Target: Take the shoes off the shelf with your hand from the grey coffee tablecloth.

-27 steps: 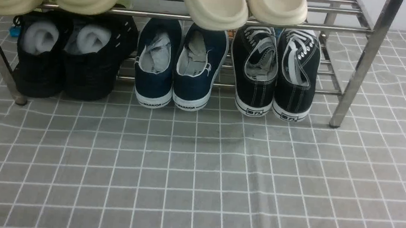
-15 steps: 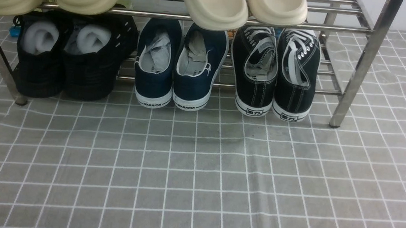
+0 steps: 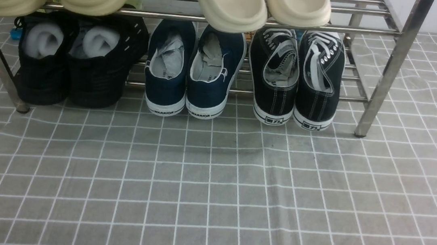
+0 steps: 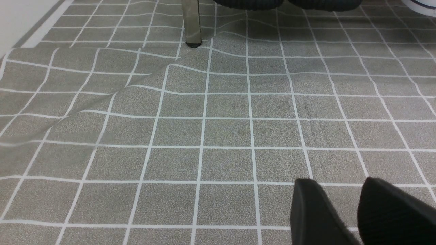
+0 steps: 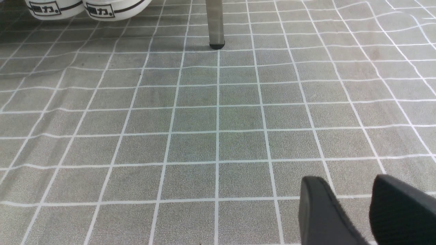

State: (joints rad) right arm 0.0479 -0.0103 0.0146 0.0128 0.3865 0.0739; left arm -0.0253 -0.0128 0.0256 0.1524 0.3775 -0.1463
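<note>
Starting lower left of the front view, we've got just the tips of the left claw; its wrist view shows the fingers parted, nothing between them. Right of centre, the black canvas sneakers sit side by side on the rack's lower tier, heels at us, long axis running away underneath. The right claw is out of the front view, but its wrist cam shows a modest gap, nothing held. We'd call that arm nearer, with the pair ahead, well apart from it. The upper bar partly covers the toe ends, and the right wrist view crops everything but the heels.
</note>
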